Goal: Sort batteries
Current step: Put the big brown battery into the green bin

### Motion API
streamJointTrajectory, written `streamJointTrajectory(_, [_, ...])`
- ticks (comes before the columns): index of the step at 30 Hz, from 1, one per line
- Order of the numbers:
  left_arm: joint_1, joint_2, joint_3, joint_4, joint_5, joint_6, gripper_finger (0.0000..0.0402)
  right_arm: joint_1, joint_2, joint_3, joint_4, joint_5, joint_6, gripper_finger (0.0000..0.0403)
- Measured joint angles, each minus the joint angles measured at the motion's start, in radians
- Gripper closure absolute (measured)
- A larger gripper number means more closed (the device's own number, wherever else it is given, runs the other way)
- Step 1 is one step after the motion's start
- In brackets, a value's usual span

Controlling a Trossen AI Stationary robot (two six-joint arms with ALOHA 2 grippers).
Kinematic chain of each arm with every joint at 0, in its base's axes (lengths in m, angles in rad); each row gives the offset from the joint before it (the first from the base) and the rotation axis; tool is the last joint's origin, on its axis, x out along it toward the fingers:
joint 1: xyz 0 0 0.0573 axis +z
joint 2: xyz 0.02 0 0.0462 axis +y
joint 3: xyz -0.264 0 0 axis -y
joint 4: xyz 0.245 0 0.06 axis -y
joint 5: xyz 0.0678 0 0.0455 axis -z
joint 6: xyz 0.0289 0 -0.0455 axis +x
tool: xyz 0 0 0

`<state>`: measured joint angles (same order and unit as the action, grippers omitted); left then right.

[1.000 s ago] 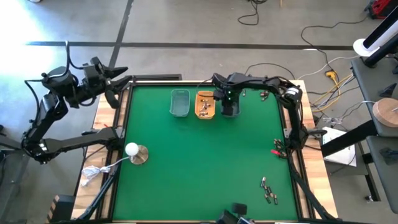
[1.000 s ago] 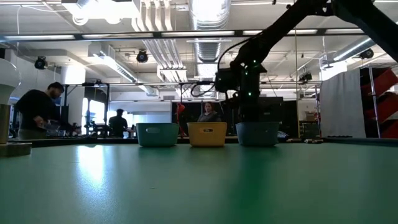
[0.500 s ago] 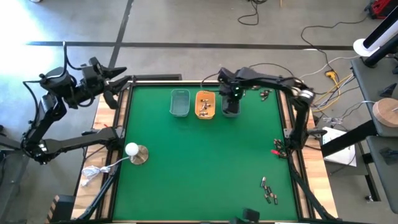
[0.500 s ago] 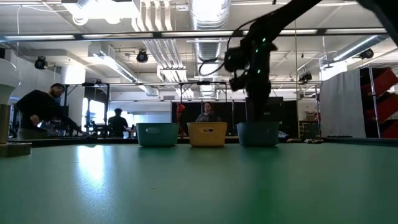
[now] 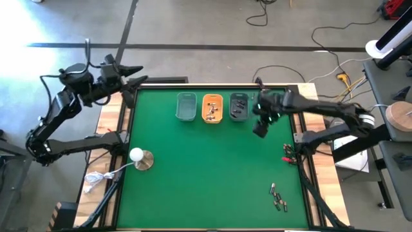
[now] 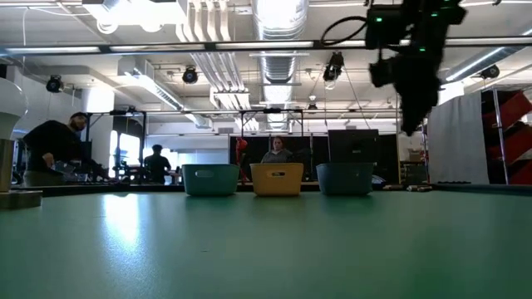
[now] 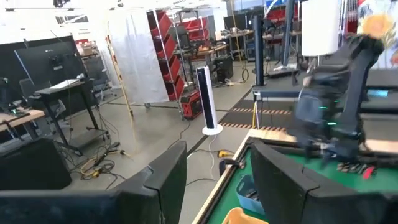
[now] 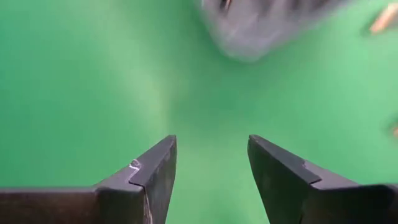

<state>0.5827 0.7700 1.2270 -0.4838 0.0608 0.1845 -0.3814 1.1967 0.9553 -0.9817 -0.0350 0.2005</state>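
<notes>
Several batteries (image 5: 278, 196) lie loose on the green table near its right front corner. More batteries lie in the orange tray (image 5: 212, 108) and in the dark grey tray (image 5: 239, 107); a clear tray (image 5: 186, 106) stands left of them. My right gripper (image 5: 260, 130) hangs open above the bare table just right of the dark grey tray, pointing steeply down, with nothing between its fingers (image 8: 211, 140). My left gripper (image 5: 136, 80) is open and level beyond the table's far left corner, well above it (image 7: 221, 152).
A white ball on a round base (image 5: 138, 156) stands near the left edge. Red and black batteries (image 5: 288, 153) lie at the right edge. The three trays line up along the far edge (image 6: 277, 178). People stand in the room beyond the table.
My right gripper has risen from over the dark grey tray and swung toward the table's right edge and a little nearer, turning as it went. My left gripper has shifted slightly toward the table.
</notes>
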Motion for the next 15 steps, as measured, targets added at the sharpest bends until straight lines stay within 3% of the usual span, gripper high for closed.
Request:
streamJointTrajectory(8, [0.0, 0.131, -0.001, 0.07, 0.0, 0.043, 0.0244, 0.353, -0.082, -0.181, -0.086, -0.074, 0.716, 0.0215])
streamJointTrajectory(12, [0.0, 0.171, -0.001, 0.073, 0.0, 0.057, 0.0244, 0.549, -0.057, -0.191, -0.016, -0.128, 0.875, 0.0222])
streamJointTrajectory(15, [0.0, 0.18, -0.001, 0.06, 0.001, 0.064, 0.0244, 0.662, -0.011, -0.19, 0.003, -0.174, 1.145, 0.0228])
